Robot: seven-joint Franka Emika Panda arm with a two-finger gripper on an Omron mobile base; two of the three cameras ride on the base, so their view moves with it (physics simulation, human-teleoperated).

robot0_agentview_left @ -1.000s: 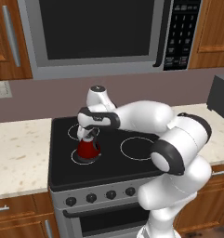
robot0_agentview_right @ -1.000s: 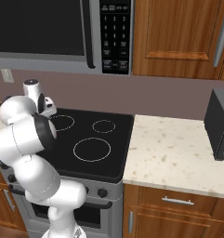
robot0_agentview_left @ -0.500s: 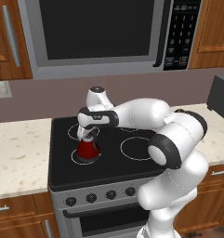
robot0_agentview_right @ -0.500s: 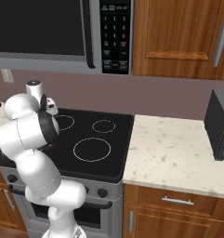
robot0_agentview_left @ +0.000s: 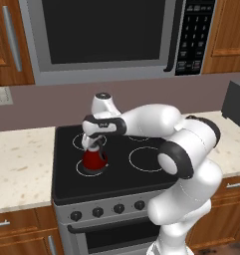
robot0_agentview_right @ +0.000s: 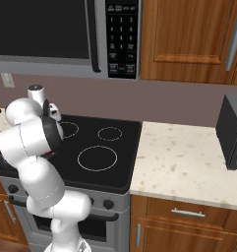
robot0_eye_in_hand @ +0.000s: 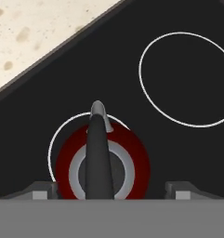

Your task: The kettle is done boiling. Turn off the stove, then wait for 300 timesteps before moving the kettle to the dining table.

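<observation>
Left base view: one kettle (robot0_agentview_left: 93, 159) is counted, seated on the front-left ring of the stove (robot0_agentview_left: 121, 174). Four burner rings are outlined on the black glass, partly hidden by the arm, and four dark knobs (robot0_agentview_left: 97, 212) are seen along the steel front. The gripper (robot0_agentview_left: 94, 145) is hung directly over the kettle, at its handle. One microwave (robot0_agentview_left: 109, 37) is mounted above.

Right base view: three rings are counted on the stove (robot0_agentview_right: 115, 162); the rest of the left side is covered by the arm.

Hand view: one kettle (robot0_eye_in_hand: 102, 166) is seen from above. Its arched handle is run from the bottom edge upward, spout at the far end, long axis up-down in frame. The fingertips (robot0_eye_in_hand: 41, 190) are spread wide, one on either side of the red body, apart from it; nothing is gripped.
</observation>
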